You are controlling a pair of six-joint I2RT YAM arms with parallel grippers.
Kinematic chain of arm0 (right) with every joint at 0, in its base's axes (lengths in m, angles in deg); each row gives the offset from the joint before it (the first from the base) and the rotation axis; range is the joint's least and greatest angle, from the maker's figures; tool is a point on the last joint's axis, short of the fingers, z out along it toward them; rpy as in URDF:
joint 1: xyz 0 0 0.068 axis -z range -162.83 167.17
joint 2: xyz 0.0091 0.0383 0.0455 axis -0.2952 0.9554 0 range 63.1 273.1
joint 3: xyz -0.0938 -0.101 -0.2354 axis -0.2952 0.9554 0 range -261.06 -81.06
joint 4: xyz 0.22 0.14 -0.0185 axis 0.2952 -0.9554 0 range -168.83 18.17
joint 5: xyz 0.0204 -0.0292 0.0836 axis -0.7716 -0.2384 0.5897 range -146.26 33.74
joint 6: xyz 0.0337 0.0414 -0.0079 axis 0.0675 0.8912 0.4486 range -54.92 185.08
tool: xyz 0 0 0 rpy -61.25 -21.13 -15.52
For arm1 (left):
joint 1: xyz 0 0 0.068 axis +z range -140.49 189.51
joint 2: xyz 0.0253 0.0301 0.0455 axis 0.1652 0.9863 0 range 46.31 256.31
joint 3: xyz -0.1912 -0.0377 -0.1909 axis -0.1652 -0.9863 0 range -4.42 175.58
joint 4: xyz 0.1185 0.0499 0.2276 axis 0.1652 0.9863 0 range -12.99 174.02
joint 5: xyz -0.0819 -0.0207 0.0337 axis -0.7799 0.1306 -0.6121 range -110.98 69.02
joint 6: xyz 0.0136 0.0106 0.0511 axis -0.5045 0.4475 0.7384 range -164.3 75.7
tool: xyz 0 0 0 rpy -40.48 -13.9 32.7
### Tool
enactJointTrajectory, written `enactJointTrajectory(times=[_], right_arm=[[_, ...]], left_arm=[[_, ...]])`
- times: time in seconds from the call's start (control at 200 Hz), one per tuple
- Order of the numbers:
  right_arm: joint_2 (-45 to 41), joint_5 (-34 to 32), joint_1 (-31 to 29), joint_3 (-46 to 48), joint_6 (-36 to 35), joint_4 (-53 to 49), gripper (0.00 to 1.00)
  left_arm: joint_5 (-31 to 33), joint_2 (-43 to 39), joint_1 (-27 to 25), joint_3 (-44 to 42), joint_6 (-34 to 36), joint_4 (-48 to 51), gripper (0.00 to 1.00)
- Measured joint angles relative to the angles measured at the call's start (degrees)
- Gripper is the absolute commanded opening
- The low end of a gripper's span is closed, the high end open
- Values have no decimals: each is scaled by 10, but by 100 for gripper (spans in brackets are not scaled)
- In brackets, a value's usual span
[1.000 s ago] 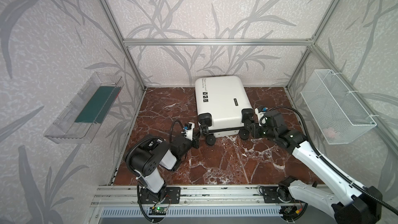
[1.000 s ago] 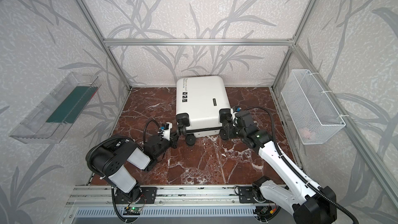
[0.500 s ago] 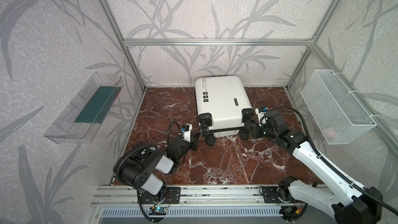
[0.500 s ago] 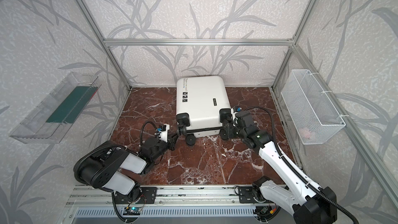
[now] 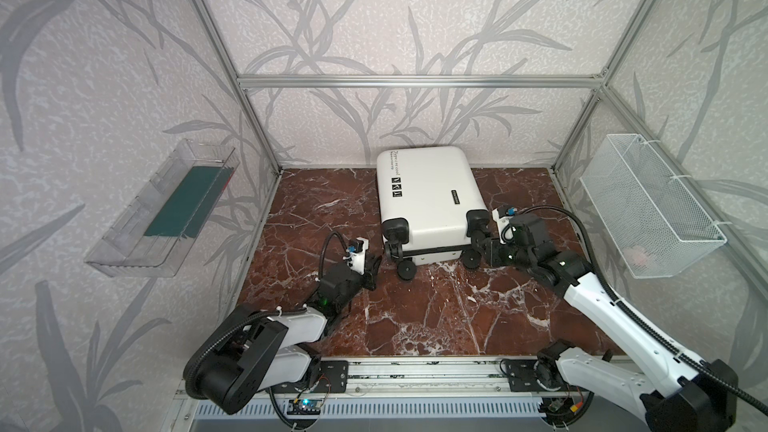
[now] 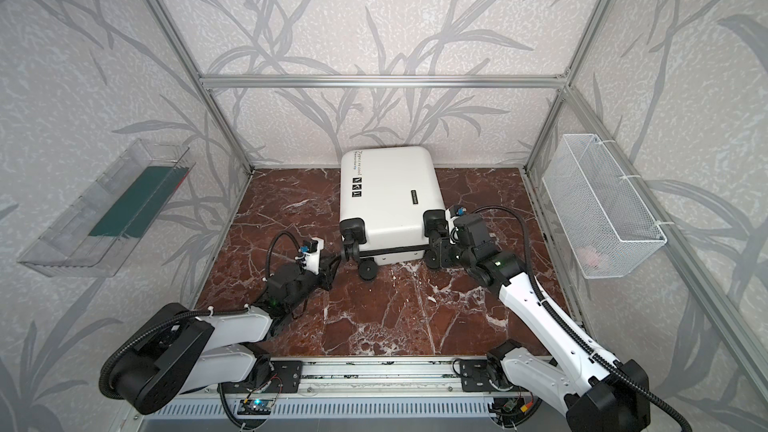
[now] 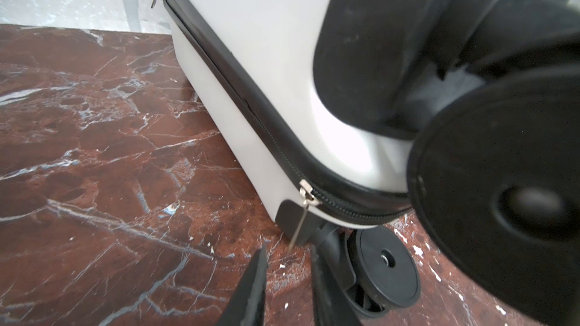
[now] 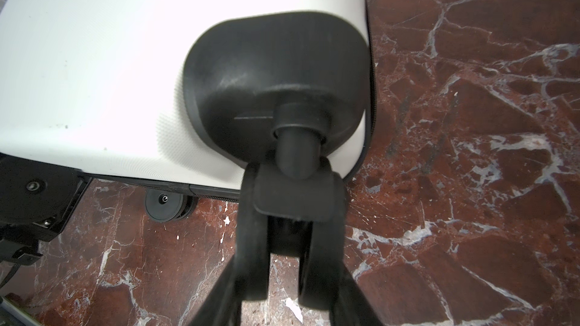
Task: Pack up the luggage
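White suitcase (image 5: 428, 197) lies flat and closed at 12 o'clock on the marble floor (image 5: 449, 317). At its 7 o'clock corner the left gripper (image 7: 288, 250), shut a second ago, has parted its jaws slightly, and the zipper pull (image 7: 299, 224) hangs loose at their tips. The right gripper (image 8: 292, 183) stays clamped on a caster wheel (image 8: 290, 239) at 4 o'clock. Zip work seems paused, probably for a regrip.

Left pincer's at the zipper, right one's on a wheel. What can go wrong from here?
1. The thin zipper pull hangs loose at the tips of the open left pincer; closing may catch only its end and slip off.
2. The right pincer holds the suitcase only by a wheel; a zipper tug could swing or slide it on the smooth floor.
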Motion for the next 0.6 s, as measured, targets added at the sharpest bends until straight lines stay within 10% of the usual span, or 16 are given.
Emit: enactJointTrajectory(times=[0.6], right_arm=[[0,29,43,0,-9,0,0]], left_arm=[[-21,137,-5,0,53,-130,34]])
